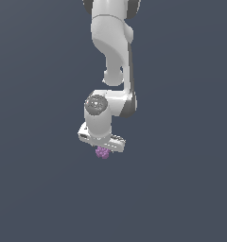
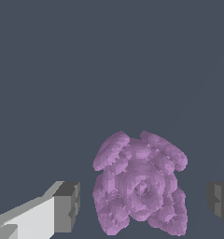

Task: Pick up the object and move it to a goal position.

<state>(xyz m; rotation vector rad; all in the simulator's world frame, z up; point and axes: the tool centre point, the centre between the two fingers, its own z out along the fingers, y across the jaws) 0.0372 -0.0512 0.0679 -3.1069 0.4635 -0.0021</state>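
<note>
The object [image 1: 102, 152] is a small purple lumpy figure with four limb-like lobes, just under the white gripper [image 1: 102, 147] in the exterior view. The fingers are hidden there behind the hand and the figure. In the wrist view the object [image 2: 139, 186] lies between the two fingers of the gripper [image 2: 143, 203]. One grey pad [image 2: 67, 206] stands on one side and the other pad [image 2: 220, 200] on the other. A gap shows between each pad and the figure. The gripper is open and straddles the figure without touching it.
A plain dark grey-blue surface [image 1: 35, 179] fills both views. The white arm [image 1: 113, 42] comes down from the top of the exterior view. No other objects show.
</note>
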